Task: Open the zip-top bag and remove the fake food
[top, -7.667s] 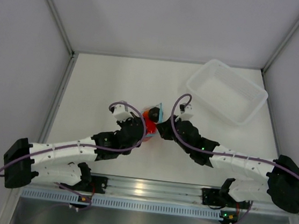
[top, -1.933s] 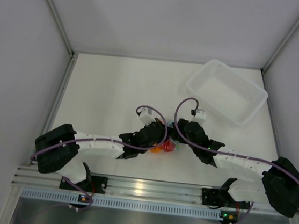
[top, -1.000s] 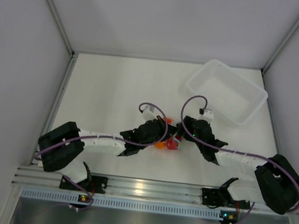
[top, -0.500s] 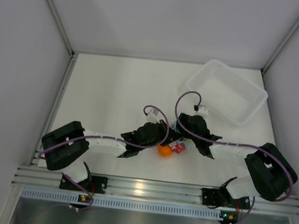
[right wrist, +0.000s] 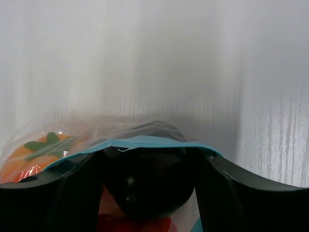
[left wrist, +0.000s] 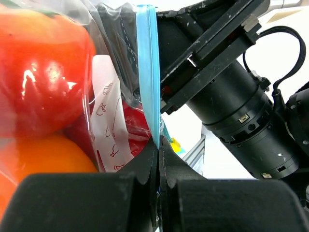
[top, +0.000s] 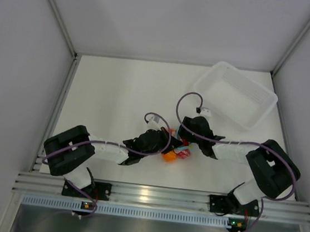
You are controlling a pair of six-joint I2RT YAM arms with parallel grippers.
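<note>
Our left pincer [left wrist: 158, 145] is clamped on the zip edge of the zip-top bag [left wrist: 108, 111]. Our right pincer [right wrist: 147, 159] reaches into the bag's open mouth, around the dark food; we cannot tell its grip. The fake food [left wrist: 43, 77] sits inside.

Crowded near centre: the left arm [top: 106, 148] and right arm [top: 235, 151] bar the near edge, left gripper [top: 168, 143] and right gripper [top: 184, 143] meeting tip to tip with the zip-top bag [top: 180, 151] between them. A white tray [top: 263, 114] fills the far right. The table [top: 113, 89] lies open far left and far middle.
</note>
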